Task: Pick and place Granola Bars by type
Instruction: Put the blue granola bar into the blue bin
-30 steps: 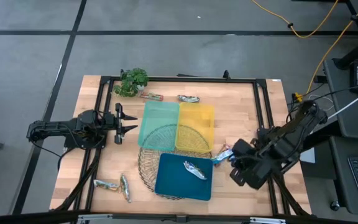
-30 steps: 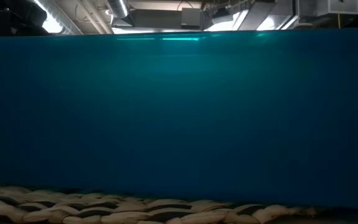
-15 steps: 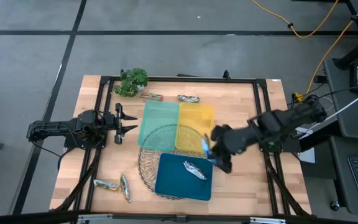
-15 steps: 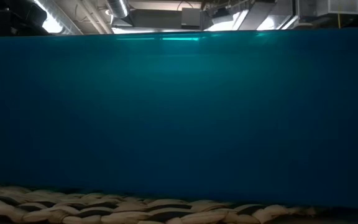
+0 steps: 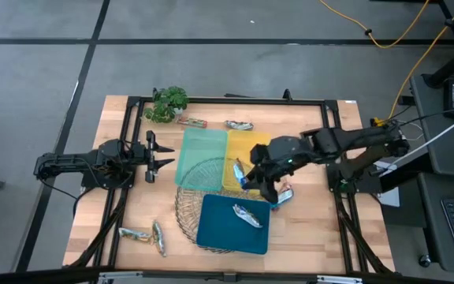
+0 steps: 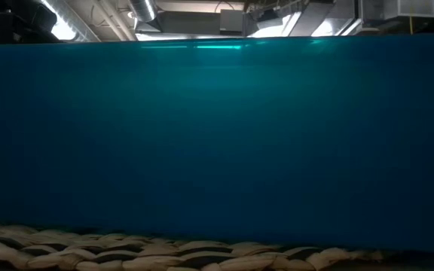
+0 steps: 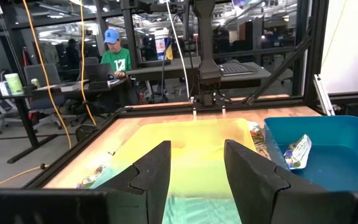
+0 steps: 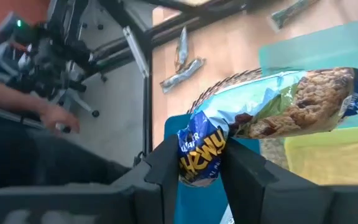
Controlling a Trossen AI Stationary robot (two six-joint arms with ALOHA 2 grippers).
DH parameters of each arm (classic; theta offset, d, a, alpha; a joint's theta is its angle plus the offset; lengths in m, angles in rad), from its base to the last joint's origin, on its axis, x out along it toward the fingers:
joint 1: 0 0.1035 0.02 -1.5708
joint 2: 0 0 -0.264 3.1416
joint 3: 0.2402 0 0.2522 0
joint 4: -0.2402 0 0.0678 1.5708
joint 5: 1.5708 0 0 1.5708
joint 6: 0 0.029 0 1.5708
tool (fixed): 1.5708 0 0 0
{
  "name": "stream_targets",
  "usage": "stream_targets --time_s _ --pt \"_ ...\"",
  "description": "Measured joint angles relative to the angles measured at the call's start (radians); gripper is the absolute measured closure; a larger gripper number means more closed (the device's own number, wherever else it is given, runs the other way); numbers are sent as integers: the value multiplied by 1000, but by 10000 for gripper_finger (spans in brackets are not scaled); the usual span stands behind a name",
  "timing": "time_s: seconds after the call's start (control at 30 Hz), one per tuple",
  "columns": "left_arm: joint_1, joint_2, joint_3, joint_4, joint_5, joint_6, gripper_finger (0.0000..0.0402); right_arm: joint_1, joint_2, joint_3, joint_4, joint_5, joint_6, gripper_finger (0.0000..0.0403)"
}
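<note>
My right gripper (image 5: pixel 247 178) hovers over the near edge of the yellow tray (image 5: pixel 252 150), shut on a blue granola bar (image 5: pixel 240 169). My left gripper (image 5: pixel 162 155) waits open at the table's left, beside the light green tray (image 5: pixel 199 147). A silver bar (image 5: pixel 248 214) lies in the dark blue tray (image 5: pixel 227 229). Another bar (image 5: pixel 284 193) lies flat on the table right of the trays. A red-brown bar (image 5: pixel 193 122) and a silver-green bar (image 5: pixel 239 125) lie by the far edge. Two more bars (image 5: pixel 146 235) lie near the left front corner. My right gripper pinches the blue bar by one end of its wrapper (image 8: pixel 199 163) between the two fingers (image 8: pixel 162 169). It reaches in from the table's right, slanting down. The bar is lifted clear, and its free end (image 8: pixel 328 93) sticks out beyond the fingertips.
A wire basket (image 5: pixel 207 183) sits under the three trays. A small green plant (image 5: pixel 167 102) stands at the far left corner. A black frame (image 5: pixel 333 142) runs around the table top. The dark blue tray's wall (image 6: pixel 217 143) fills the low view above a woven mat (image 6: pixel 126 256).
My right gripper has carried the blue bar from the table's right near area up and toward the left and far side, ending over the yellow tray's near edge. It stayed shut on the bar. The bar is now lifted clear of the table.
</note>
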Motion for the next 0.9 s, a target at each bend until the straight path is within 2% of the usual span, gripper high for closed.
stream_targets --time_s 0.47,0.77,0.9 --pt "0 0 0 0 0 0 258 48 307 216 -166 -36 -130 292" --pt "0 0 0 0 0 0 258 121 418 217 -170 -32 -76 292" --pt "0 0 0 0 0 0 258 151 476 217 -172 16 -108 292"
